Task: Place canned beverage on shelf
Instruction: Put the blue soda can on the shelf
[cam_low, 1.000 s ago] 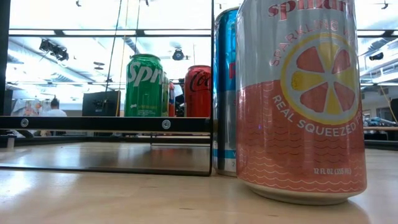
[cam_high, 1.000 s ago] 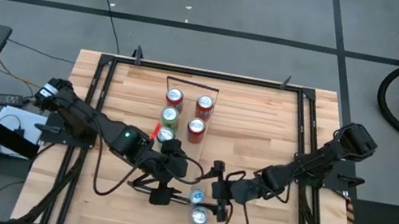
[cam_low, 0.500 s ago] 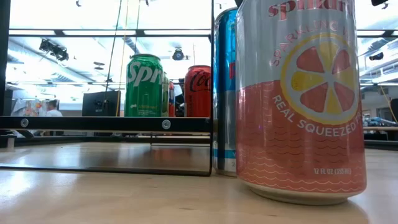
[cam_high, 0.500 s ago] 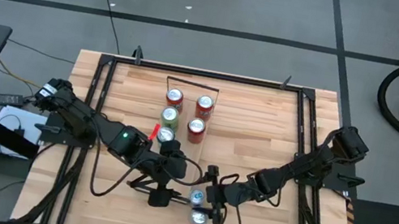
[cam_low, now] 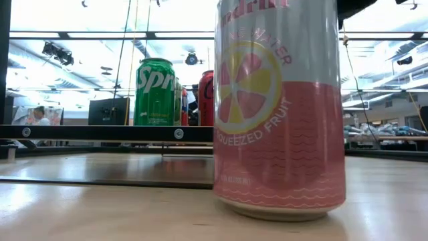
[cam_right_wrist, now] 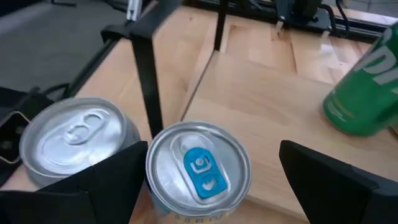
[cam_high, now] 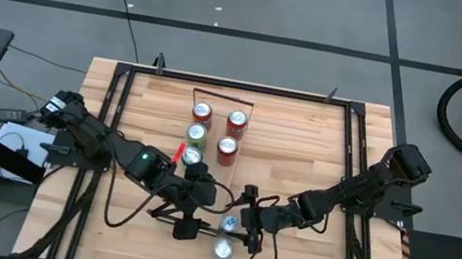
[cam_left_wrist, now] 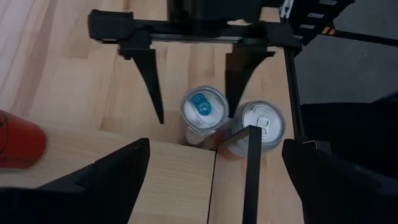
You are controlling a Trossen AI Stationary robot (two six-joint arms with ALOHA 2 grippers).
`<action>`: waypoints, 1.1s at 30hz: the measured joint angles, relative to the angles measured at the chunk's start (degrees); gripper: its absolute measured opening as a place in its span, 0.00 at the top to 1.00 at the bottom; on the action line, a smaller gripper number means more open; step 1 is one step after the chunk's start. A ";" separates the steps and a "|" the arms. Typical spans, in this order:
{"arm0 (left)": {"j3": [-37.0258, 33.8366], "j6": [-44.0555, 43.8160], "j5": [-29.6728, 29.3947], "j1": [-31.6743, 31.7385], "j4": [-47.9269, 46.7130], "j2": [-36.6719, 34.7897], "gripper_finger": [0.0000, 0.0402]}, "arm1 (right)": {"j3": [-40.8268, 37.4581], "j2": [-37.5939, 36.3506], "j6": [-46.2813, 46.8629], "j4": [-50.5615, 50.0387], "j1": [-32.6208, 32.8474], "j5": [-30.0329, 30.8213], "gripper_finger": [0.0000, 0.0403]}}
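The shelf (cam_high: 214, 136) is a long narrow light-wood plank with thin black wire frames at its short ends, lying lengthwise down the middle of the table (cam_high: 305, 143). On it stand a green can (cam_high: 197, 133), red cans (cam_high: 227, 151) and others in two short rows. Just off the shelf's near end stand two more cans side by side and about touching: a slim blue-tabbed can (cam_high: 228, 225) with a silver lid, right beside the end frame, and a pink-and-silver sparkling-water can (cam_high: 220, 250) printed with a citrus slice, on the side away from the shelf.

The left arm reaches in low from the table's left edge, its forearm stretched toward the shelf's near end. The left gripper (cam_high: 189, 216) hangs over that end, fingers (cam_left_wrist: 112, 171) spread wide and holding nothing; the wrist view looks down past them at the plank end and both cans beyond it.

The right arm stretches in from the table's right edge, bent low, with the right gripper (cam_high: 237, 229) at the blue-tabbed can. Its fingers (cam_right_wrist: 323, 180) are parted, one to each side of that can, which sits between the jaws; whether they press it cannot be told. The pink can stands just outside one finger.
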 joint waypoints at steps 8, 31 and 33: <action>0.00 -0.44 0.00 -0.28 0.67 0.00 0.06 | 0.00 0.04 0.98 -2.04 0.00 0.87 0.07; -0.09 1.37 -6.21 -2.69 4.86 3.43 0.06 | -7.39 1.57 3.14 12.83 -1.09 -1.98 0.21; -0.09 2.18 -6.33 -2.90 5.12 4.07 0.06 | -8.35 1.57 3.21 14.29 -1.13 -2.00 0.25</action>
